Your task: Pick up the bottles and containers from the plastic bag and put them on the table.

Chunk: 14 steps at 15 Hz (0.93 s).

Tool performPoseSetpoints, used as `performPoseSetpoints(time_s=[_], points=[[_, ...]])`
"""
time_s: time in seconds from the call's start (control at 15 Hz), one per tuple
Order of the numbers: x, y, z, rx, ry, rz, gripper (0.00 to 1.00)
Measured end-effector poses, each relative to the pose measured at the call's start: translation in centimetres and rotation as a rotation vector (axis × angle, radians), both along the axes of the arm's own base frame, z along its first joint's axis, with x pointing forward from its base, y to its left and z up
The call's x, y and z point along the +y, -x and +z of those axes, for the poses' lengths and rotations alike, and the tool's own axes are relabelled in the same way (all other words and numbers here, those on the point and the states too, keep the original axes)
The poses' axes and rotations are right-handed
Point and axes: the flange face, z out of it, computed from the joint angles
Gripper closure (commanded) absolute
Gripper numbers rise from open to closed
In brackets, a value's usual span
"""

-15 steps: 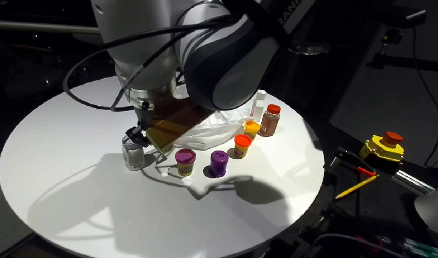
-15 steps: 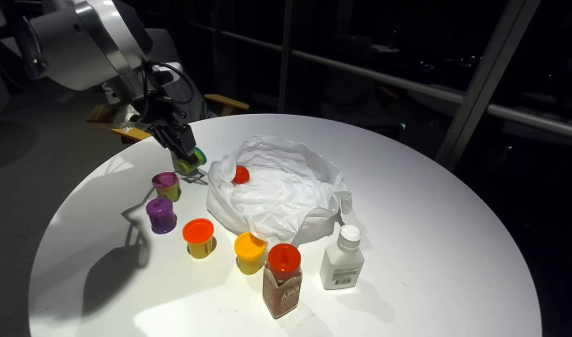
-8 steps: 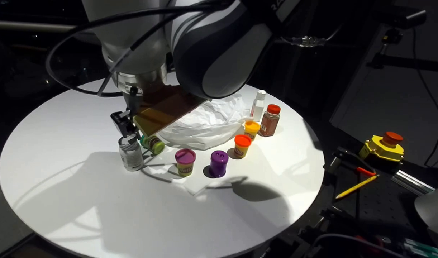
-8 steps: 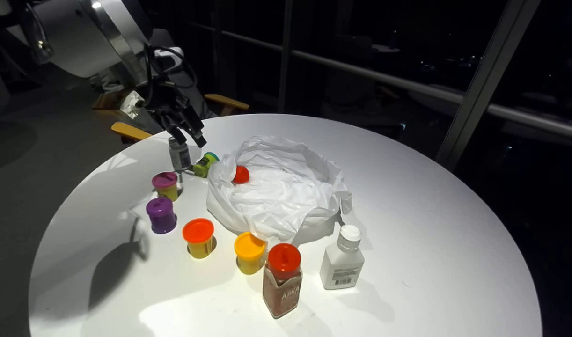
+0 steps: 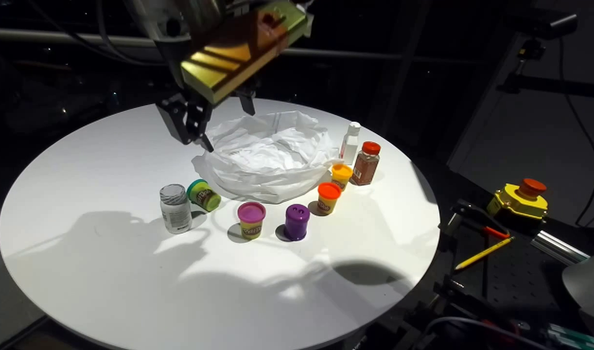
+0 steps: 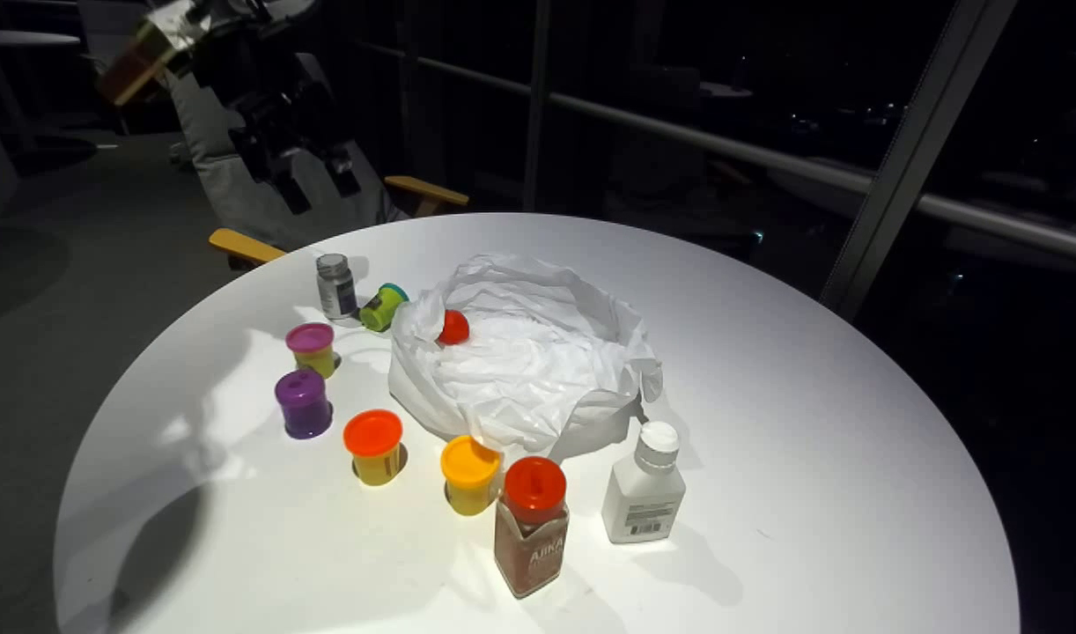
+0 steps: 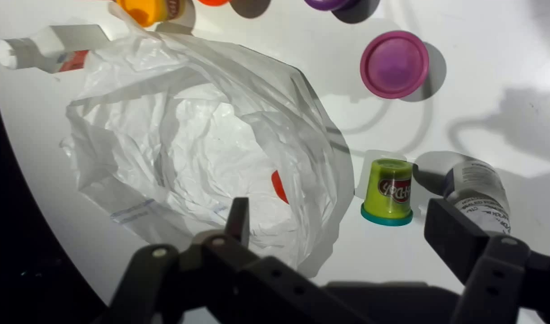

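Observation:
My gripper (image 7: pixel 336 207) stands wide open with nothing between its fingers. In an exterior view the gripper (image 5: pixel 229 127) hovers above the table, by the left rim of the white plastic bag (image 6: pixel 525 387). Inside that bag a red round thing (image 6: pixel 453 328) shows, partly covered by the plastic. Beside the bag a green container (image 7: pixel 387 189) with a teal lid lies on its side, close to an upright grey-white bottle (image 5: pixel 176 209). Around the bag stand a pink-lidded container (image 5: pixel 251 221), a purple one (image 5: pixel 296 222), an orange-lidded one (image 6: pixel 373 447) and a yellow-lidded one (image 6: pixel 469 475).
A red-capped jar (image 6: pixel 532 528) and a white bottle (image 6: pixel 645 484) stand upright past the yellow-lidded container. The round white table (image 5: pixel 131 272) has its edge near the grey-white bottle's side. Off the table are an emergency stop (image 5: pixel 520 200) and a chair (image 6: pixel 247 245).
The jaws have opened and let go of the green container, which now lies on its side by the grey-white bottle. My gripper has risen well off the table and turned.

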Motion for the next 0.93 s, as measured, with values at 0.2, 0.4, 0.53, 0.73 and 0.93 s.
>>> performPoseSetpoints(time_s=[0.2,0.4,0.53,0.73,0.93], points=[[0.4,0.6,4.9,0.106,0.017,0.071,0.00],[1.4,1.5,9.6,0.196,0.016,0.169,0.00],[2.1,2.3,12.7,0.229,0.021,0.219,0.00],[2.3,2.5,13.1,0.231,0.023,0.224,0.00],[2.2,2.4,12.0,0.248,0.028,0.221,0.00]])
